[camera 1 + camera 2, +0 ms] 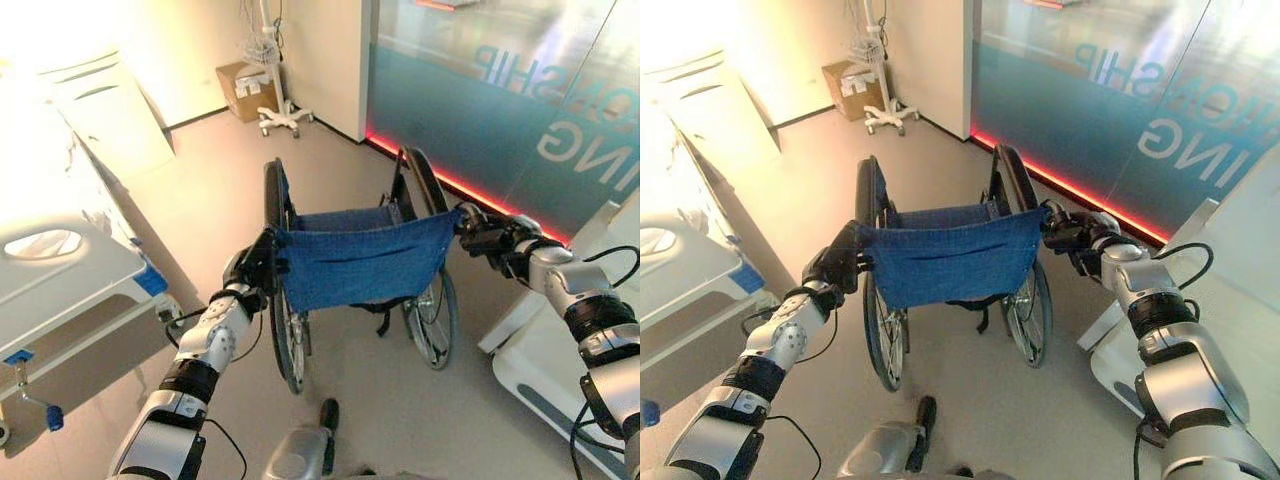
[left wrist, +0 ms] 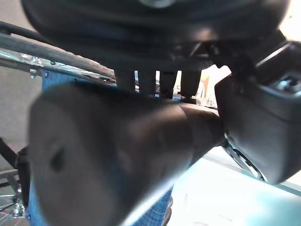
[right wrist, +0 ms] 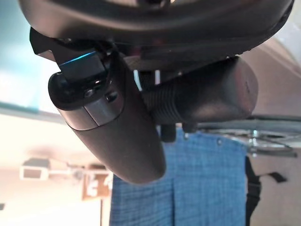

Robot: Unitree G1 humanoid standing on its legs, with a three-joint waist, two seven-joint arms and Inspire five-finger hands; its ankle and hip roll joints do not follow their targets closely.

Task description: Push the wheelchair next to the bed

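Your left hand (image 1: 258, 268) and right hand (image 1: 482, 235) are each curled round a push handle of the wheelchair (image 1: 362, 258), which stands mid-floor, well apart from the bed (image 1: 70, 275) on your left. Uneven pushing could swing it into the glass wall (image 1: 500, 110).

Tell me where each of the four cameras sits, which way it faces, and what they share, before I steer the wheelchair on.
Left eye view: on the head, looking down at the wheelchair, with the bed on the left; both arms show.
Right eye view: same head, slightly aside; left hand and right hand on the push handles.
Left wrist view: on the left wrist, looking along the left push handle.
Right wrist view: on the right wrist, looking along the right push handle.
Shared: all show the blue backrest.
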